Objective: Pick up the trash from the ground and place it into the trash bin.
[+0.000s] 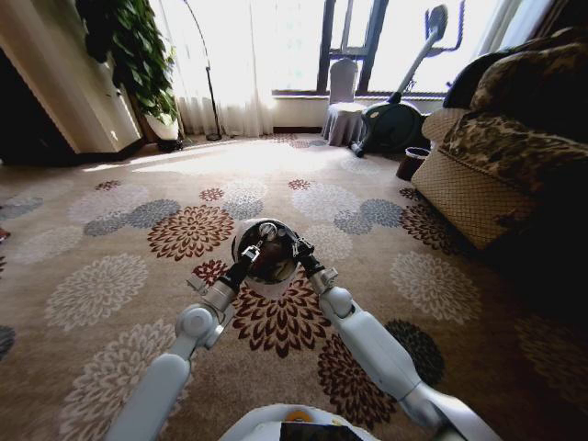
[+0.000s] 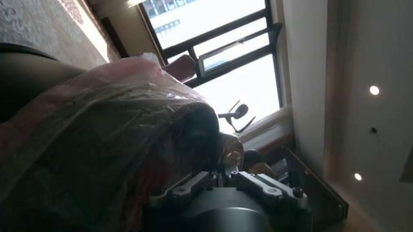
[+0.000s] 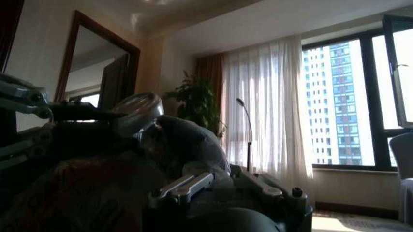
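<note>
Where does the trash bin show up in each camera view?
Head view: trash bin at the centre, over the flowered carpet.
Left wrist view: its bagged side fills the left half.
Right wrist view: dark bulk at the lower left.
Shared landmark: the big window.

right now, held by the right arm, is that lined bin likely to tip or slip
The trash bin looks small and probably light. It is round with a smooth plastic liner, so it may slip or rotate in the right pincer.

Trash bin's (image 1: 266, 253) dark inside shows between both grippers; their jaws are closed.
</note>
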